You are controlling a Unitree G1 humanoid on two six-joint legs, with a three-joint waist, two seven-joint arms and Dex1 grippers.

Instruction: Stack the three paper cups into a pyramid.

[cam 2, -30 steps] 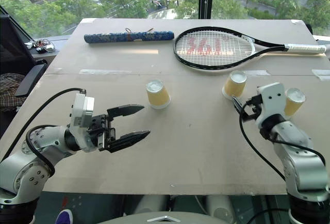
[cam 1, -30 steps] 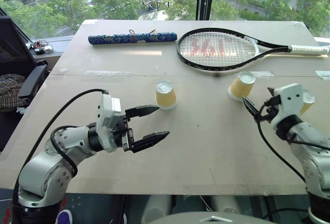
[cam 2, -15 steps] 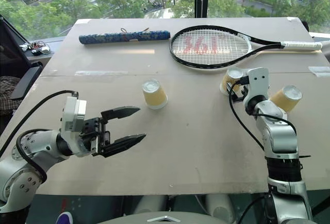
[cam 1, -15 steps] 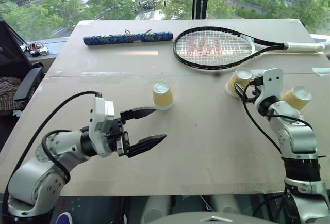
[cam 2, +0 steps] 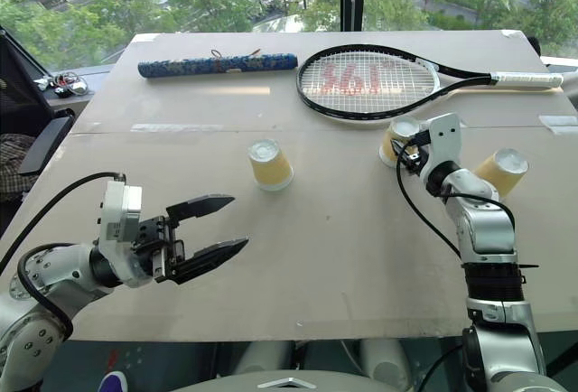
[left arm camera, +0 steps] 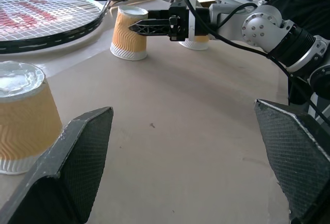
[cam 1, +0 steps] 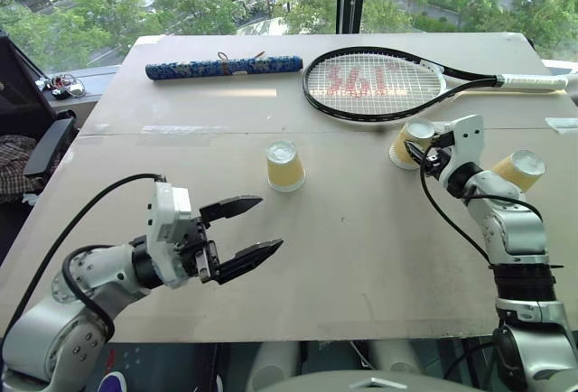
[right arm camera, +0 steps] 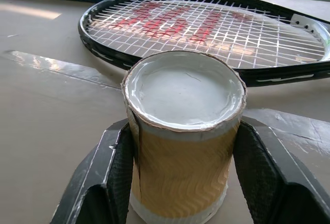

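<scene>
Cups first: three paper cups sit upside down on the table (cam 1: 361, 256), well apart from one another, so no pyramid exists yet. One cup (cam 1: 285, 166) stands alone near the middle of the table. A second cup (cam 1: 411, 143) stands just in front of the tennis racket's (cam 1: 377, 85) hoop, and the right tool (cam 1: 423, 152) is clenched on it; the right wrist view shows both black fingers (right arm camera: 116, 182) pressed against its ribbed yellow sides, white base facing up. The third cup (cam 1: 520, 169) is beyond the right arm near the table's right edge, standing square like the others.

Over on the other side, the left tool (cam 1: 242, 231) hangs above the near part of the table, released and wide, carrying nothing, pointing toward the middle cup but well short of it.

Progress, as I read it: barely begun. The grip on the cup by the racket looks like the first real step. Left to do: bring two cups side by side as a base, then set the last one on top, bridging them. The cup on the right will need no righting.

A rolled blue patterned case (cam 1: 224, 67) lies at the far side of the table, out of the way
</scene>
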